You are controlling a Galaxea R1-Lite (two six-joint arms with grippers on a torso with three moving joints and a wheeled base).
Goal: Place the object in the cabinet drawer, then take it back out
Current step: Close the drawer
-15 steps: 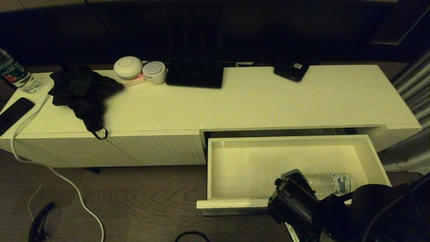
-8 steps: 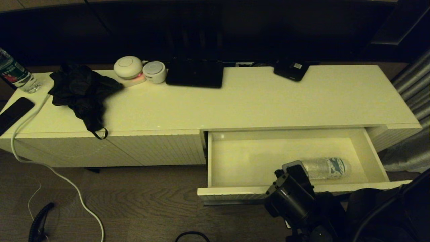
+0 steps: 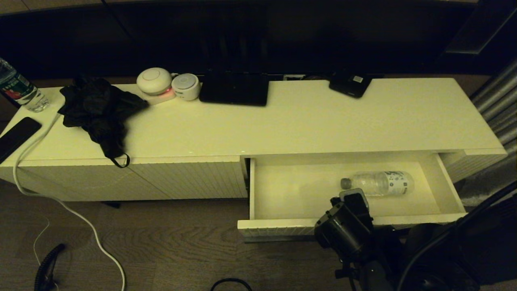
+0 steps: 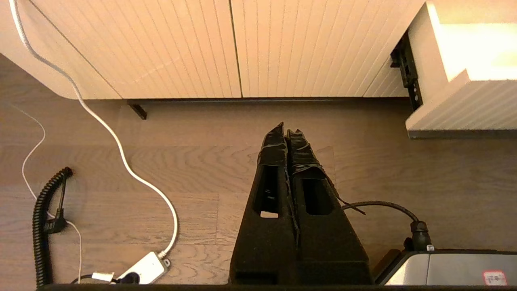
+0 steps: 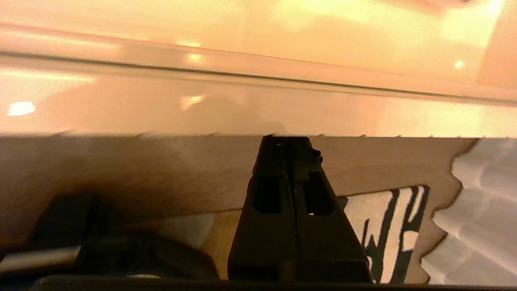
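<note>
We see the bottle (image 3: 377, 182) lying on its side in the open drawer (image 3: 278, 227), lower right of the head view — so it cannot tip. Right gripper (image 5: 291, 141), fingers pressed together on nothing, sits against the drawer front, likely to push; left gripper (image 4: 286, 130) hangs closed — idle over the floor.

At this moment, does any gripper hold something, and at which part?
Nothing is held. The left gripper is shut and empty above the floor. The right gripper is shut at the drawer front. The bottle lies free inside.
</note>
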